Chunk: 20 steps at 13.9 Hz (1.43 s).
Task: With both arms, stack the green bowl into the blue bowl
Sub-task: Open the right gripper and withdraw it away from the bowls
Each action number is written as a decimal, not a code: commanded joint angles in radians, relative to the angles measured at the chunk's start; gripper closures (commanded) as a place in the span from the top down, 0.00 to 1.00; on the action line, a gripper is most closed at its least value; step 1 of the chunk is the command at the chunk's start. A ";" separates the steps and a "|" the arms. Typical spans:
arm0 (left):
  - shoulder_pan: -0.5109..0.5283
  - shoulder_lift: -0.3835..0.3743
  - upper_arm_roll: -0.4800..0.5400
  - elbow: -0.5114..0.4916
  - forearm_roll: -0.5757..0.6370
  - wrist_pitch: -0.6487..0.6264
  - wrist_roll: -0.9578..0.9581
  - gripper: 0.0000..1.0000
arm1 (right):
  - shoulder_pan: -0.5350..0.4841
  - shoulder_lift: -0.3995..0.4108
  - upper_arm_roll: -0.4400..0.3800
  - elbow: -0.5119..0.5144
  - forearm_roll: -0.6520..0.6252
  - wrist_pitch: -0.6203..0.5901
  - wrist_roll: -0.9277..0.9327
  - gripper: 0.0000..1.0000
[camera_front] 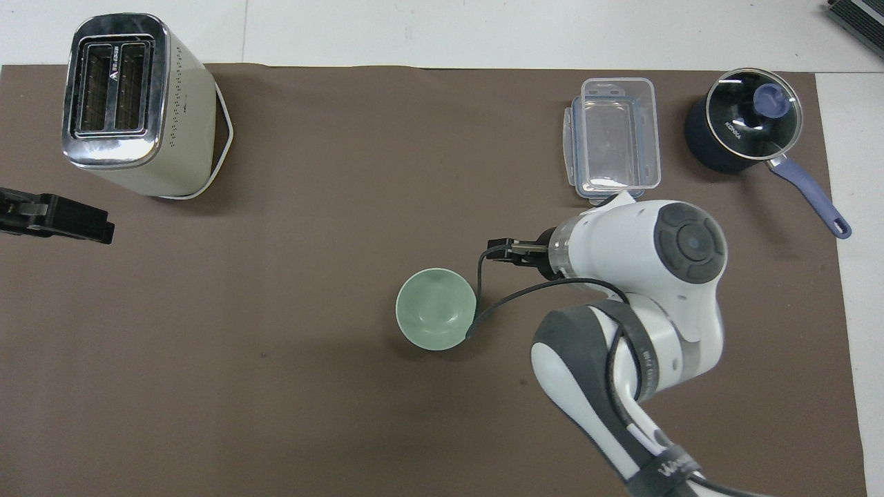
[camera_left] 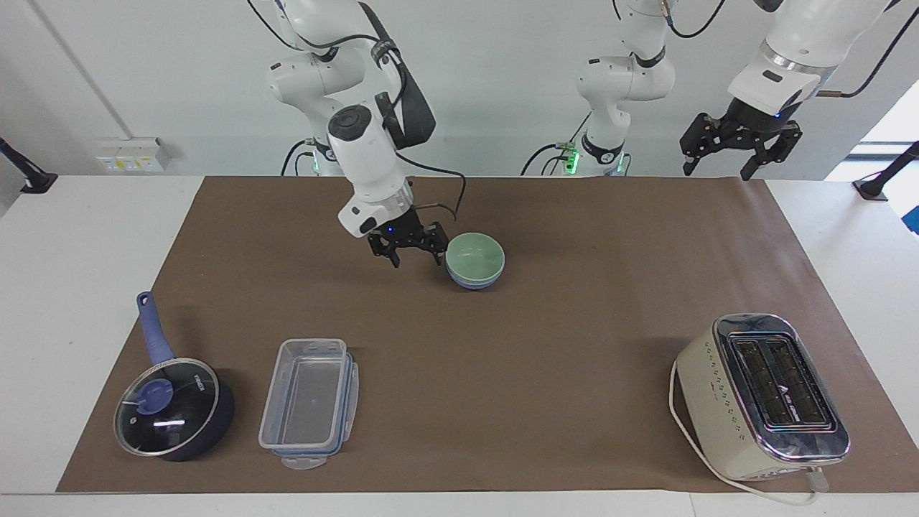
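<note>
The pale green bowl (camera_left: pixel 474 255) sits nested in the periwinkle-blue bowl (camera_left: pixel 472 283), near the middle of the brown mat. Only the blue bowl's lower wall shows under it. In the overhead view the green bowl (camera_front: pixel 435 308) hides the blue bowl. My right gripper (camera_left: pixel 416 258) is open and empty. It hangs well above the mat beside the bowls, toward the right arm's end, and touches neither. Its black hand (camera_front: pixel 504 249) shows past the wrist in the overhead view. My left gripper (camera_left: pixel 718 171) waits, open and raised, over the left arm's end of the table, and it also shows in the overhead view (camera_front: pixel 55 217).
A cream toaster (camera_left: pixel 761 395) stands far from the robots at the left arm's end. A clear lidded plastic container (camera_left: pixel 309 402) and a dark-blue saucepan with a glass lid (camera_left: pixel 172 409) lie far from the robots at the right arm's end.
</note>
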 commanded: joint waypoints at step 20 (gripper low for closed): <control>0.007 -0.021 -0.003 -0.021 0.013 -0.006 -0.003 1.00 | -0.488 -0.179 0.000 0.220 -0.176 -0.612 -0.325 1.00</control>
